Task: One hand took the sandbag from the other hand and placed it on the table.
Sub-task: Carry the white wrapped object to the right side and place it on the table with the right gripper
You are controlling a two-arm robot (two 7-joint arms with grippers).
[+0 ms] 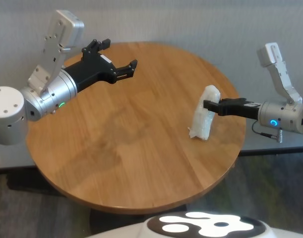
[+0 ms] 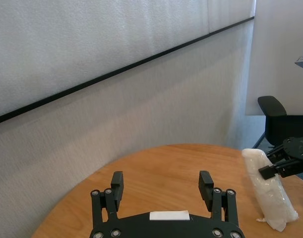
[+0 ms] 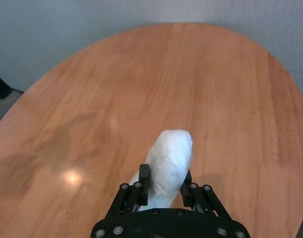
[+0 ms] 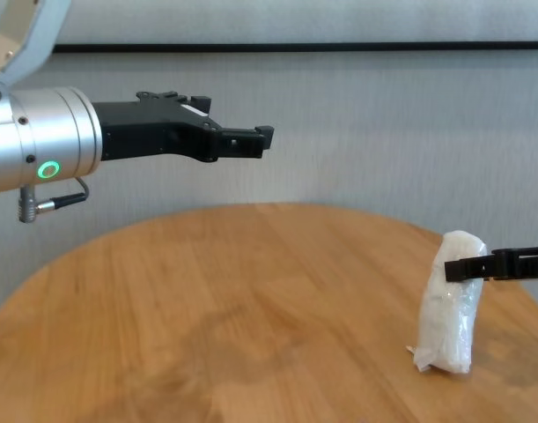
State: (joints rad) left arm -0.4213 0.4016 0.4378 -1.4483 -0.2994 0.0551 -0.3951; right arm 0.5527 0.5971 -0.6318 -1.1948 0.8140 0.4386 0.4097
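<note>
My right gripper (image 1: 209, 105), the one with the blue-cyan ring light, is shut on the upper part of the white sandbag (image 1: 205, 118). The bag stands nearly upright, and its lower tail end touches the round wooden table (image 1: 126, 148) near the right edge. The right wrist view shows the fingers (image 3: 144, 178) pressed on both sides of the bag (image 3: 168, 156). My left gripper (image 1: 122, 52), the one with the green light, is open and empty. It is raised above the far left of the table, well apart from the bag. From the left wrist view (image 2: 161, 183) the bag (image 2: 270, 193) shows at the right edge.
A grey wall runs close behind the table. A black chair (image 2: 280, 119) stands beyond the table's right side. My white body (image 1: 206, 225) is at the near edge. Bare tabletop lies between the two grippers.
</note>
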